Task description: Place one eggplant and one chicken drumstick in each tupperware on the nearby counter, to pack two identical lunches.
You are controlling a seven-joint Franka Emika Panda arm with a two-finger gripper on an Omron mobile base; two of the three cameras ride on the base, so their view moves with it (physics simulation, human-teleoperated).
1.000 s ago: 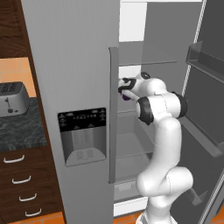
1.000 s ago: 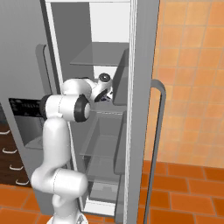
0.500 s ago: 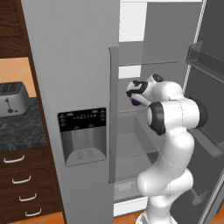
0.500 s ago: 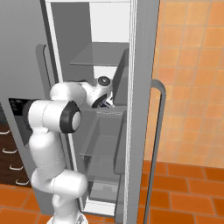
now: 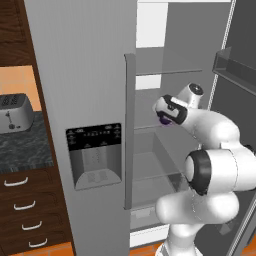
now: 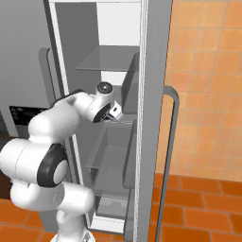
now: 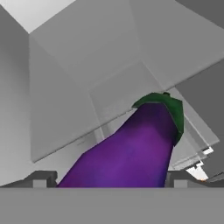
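A purple eggplant (image 7: 131,153) with a green cap is held in my gripper above a glass shelf inside the fridge and runs up from between my two fingertips in the hand view. My gripper (image 7: 111,181) is closed on the eggplant, one finger against each side. In the left base view the hand (image 5: 167,107) sits over a bit of purple eggplant (image 5: 164,120) at the middle shelf. From the right base view the gripper (image 6: 116,113) reaches in at the same shelf. The chicken drumstick and the tupperware are out of view. The counter (image 5: 22,147) lies at the far left.
The fridge's left door (image 5: 90,100) with its dispenser panel is closed. Its right door (image 6: 153,118) stands open beside my arm. Glass shelves (image 5: 167,67) sit above and below the hand. A toaster (image 5: 12,112) stands on the counter, over drawers (image 5: 22,210).
My elbow has swung out towards the cameras and the arm now folds more tightly. The hand has drawn back towards the front of the fridge with the eggplant, fingers still closed on it.
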